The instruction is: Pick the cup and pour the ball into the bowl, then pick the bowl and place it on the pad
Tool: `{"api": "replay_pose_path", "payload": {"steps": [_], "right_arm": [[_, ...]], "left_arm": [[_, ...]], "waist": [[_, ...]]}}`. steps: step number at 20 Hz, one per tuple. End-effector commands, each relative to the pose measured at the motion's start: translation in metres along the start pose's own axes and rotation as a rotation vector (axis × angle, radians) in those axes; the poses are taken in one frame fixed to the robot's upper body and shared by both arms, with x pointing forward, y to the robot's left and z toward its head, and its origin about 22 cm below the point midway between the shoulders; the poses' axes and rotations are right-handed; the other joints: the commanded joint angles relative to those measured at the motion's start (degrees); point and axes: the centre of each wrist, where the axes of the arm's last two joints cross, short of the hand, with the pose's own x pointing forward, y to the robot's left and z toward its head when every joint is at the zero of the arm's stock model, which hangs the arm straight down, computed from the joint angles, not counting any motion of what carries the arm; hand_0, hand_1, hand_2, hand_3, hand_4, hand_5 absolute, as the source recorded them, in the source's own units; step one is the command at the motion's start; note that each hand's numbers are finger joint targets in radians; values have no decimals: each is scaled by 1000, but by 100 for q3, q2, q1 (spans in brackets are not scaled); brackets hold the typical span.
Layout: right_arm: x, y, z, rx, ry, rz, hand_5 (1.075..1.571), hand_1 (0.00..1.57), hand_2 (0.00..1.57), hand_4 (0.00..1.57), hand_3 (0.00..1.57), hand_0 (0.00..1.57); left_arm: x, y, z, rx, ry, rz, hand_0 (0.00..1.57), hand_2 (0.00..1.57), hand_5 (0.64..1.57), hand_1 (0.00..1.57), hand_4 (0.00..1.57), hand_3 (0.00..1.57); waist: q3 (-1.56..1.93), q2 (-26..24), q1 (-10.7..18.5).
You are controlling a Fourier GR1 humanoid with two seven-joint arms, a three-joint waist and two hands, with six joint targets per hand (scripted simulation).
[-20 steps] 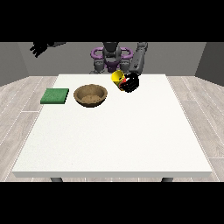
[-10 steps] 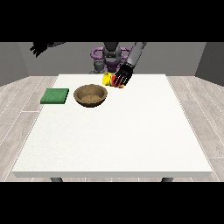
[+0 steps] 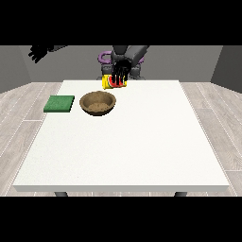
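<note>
Pouring step is on, I'd say. Robot hand at the view's right (image 3: pixel 120 71) has its fingers wrapped round the yellow cup (image 3: pixel 113 82), held tipped up in the air at about 1 o'clock from the wooden bowl (image 3: pixel 98 102). Can't see the ball. Next it probably needs to shift toward 7 o'clock so the mouth is over the bowl. Green pad (image 3: pixel 59 103) sits on the surface (image 3: pixel 123 146) at the bowl's 9 o'clock. Other robot hand (image 3: pixel 37 52) hangs up high, can't tell its fingers.
</note>
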Motion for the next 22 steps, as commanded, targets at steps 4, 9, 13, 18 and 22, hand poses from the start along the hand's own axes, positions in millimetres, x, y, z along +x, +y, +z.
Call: {"api": "replay_pose_path", "payload": {"steps": [4, 9, 13, 18, 22], "right_arm": [[-9, 6, -7, -19, -6, 3, 1556, 0, 0, 698, 248, 0], [-26, 13, -12, 28, 31, -28, 1553, 0, 0, 691, 306, 0], [-14, 29, -25, 14, 18, -11, 1549, 0, 0, 686, 329, 0], [-11, -6, -7, -40, 53, 4, 1546, 0, 0, 726, 143, 0], [-18, 12, -15, -115, 39, 7, 1553, 0, 0, 737, 178, 0]], "left_arm": [[28, 25, -19, 60, -53, -399, 1470, 1571, 1570, 1470, 1099, 1571], [53, 22, 1, 1, -99, -536, 608, 1490, 1571, 608, 1027, 1539], [59, 26, 3, -32, -169, -589, 333, 1276, 1569, 333, 1091, 1571], [68, 27, 17, -75, -217, -553, 0, 1056, 1570, 0, 1106, 1547], [43, 52, 1, 64, -94, -235, 748, 1571, 1556, 748, 1105, 1544]], "waist": [[-2, -26, 91], [-5, -214, -118], [-12, -81, -46], [-12, -376, 289], [-22, -361, 706]]}}
